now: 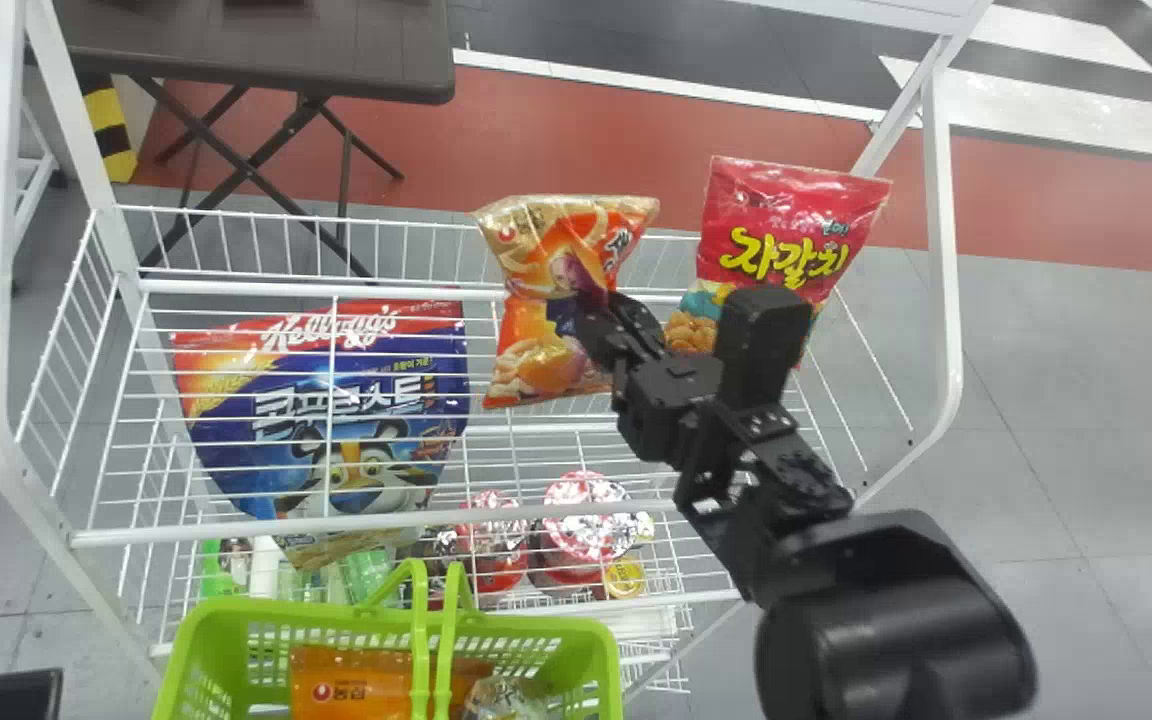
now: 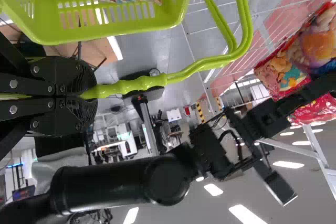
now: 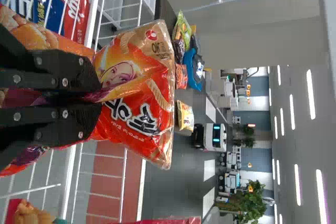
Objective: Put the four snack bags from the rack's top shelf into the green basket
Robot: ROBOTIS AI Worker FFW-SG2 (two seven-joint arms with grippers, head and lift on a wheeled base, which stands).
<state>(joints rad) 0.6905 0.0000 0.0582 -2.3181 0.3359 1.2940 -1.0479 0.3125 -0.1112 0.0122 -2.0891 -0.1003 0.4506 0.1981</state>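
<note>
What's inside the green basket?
In the basket lie an orange bag and, beside it, part of a shiny, paler bag. The handles hide a strip of the orange bag; anything underneath the bags is covered.

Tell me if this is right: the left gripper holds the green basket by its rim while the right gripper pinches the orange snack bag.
Not quite: the left wrist view shows the left gripper holding the green basket by its handle, not its rim. The right gripper does pinch the orange snack bag.
</note>
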